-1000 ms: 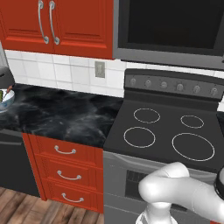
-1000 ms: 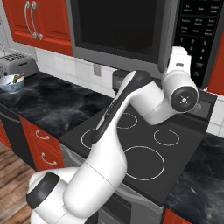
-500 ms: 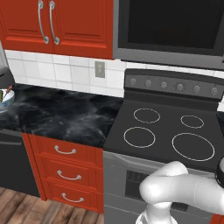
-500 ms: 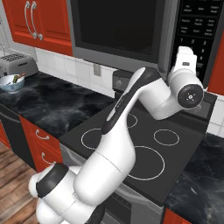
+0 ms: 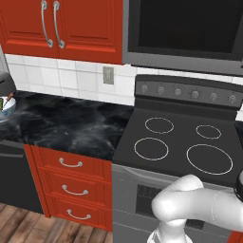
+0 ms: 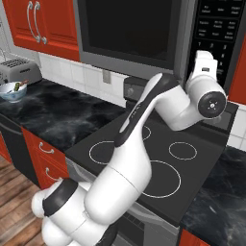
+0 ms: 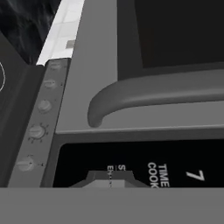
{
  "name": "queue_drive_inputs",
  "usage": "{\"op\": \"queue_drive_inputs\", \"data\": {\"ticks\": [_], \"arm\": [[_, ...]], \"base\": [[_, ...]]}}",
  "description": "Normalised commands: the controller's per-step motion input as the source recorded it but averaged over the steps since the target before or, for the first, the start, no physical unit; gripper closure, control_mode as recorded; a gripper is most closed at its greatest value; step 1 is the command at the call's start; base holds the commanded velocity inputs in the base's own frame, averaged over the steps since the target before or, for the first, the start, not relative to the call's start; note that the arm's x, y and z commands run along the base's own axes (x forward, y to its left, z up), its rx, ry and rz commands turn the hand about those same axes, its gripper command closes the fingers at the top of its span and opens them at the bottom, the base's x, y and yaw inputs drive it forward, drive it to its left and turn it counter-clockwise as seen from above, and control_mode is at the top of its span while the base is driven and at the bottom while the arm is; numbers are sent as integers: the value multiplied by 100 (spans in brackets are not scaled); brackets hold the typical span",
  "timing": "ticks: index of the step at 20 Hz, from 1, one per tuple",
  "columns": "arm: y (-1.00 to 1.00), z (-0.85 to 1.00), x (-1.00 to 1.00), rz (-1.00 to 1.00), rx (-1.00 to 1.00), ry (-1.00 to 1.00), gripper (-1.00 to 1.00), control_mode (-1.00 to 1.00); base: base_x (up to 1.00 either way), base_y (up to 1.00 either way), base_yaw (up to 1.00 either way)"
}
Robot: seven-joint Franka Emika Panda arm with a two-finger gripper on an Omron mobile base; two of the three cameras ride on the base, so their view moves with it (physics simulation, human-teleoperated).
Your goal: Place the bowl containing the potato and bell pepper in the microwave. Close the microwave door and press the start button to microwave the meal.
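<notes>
- The fingers [image 7: 110, 180] are clenched together with nothing between them, their tips at the bottom centre of the hand view, right at the black control panel [image 7: 175, 162] of the microwave [image 7: 96, 65]; whether they touch it I cannot tell.
- In the hand view the panel's white lettering and a numeral lie sideways at lower right; the long grey bar handle [image 7: 162, 94] crosses the middle, and the dark window of the microwave door [image 7: 179, 30] takes the upper right.
- The right base view shows what the hand view cannot: the white hand [image 6: 204, 72] raised at upper right of the frame against the panel [image 6: 218, 33], with the arm [image 6: 144, 115] arching up from the lower left across the stove [image 6: 158, 158].
- The left base view gives the door [image 5: 185, 28] shut at upper right and the arm's elbow [image 5: 199, 209] low at lower right.
- The bowl, potato and bell pepper cannot be made out with the door shut.
- The stove's knob row [image 7: 37, 131] runs down the left of the hand view, close below the microwave's lower edge.
- The black marble desk [image 5: 66, 126] lies bare at left centre in the left base view, with red drawers [image 5: 71, 178] beneath and red cabinet doors [image 5: 61, 23] above.
- A white bowl [image 6: 13, 91] and a toaster [image 6: 19, 69] sit at the far left of the right base view, well apart from the arm.
</notes>
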Motion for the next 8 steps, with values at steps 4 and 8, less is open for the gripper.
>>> {"op": "queue_drive_inputs", "data": {"ticks": [4, 8], "arm": [[0, -34, 36, -3, -8, -3, 100, -100], [0, -29, 45, -12, -11, -1, 100, -100]], "base": [[0, 0, 0], [0, 0, 0]]}}
